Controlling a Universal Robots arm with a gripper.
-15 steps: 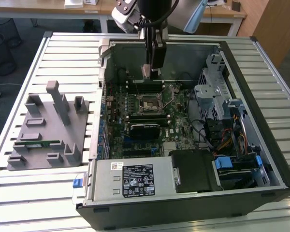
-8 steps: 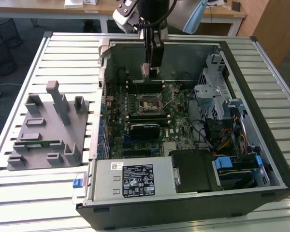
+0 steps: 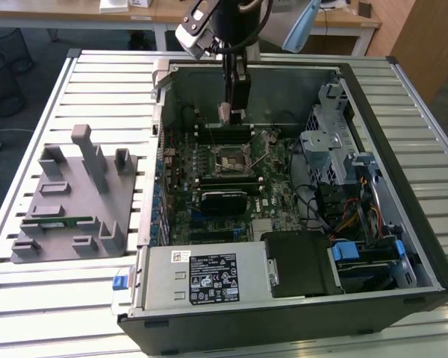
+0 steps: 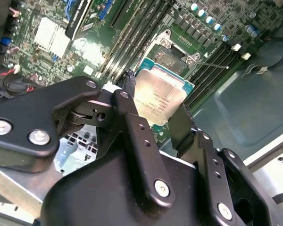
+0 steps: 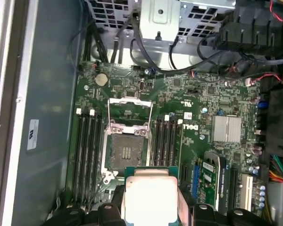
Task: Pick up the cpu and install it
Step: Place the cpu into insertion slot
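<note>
Now, gripper (image 3: 233,113) clamped on cpu (image 5: 150,197), above mobo (image 5: 203,120), near open socket (image 5: 126,150)

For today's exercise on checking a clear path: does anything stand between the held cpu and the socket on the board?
Nothing visible does. The fingers grip the cpu above the board; in the first wrist view the socket lies open, its cover frame swung back, nothing resting on it.

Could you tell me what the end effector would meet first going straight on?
The cpu held in the end effector would probably touch the motherboard near the open socket first; depth is unclear.
</note>
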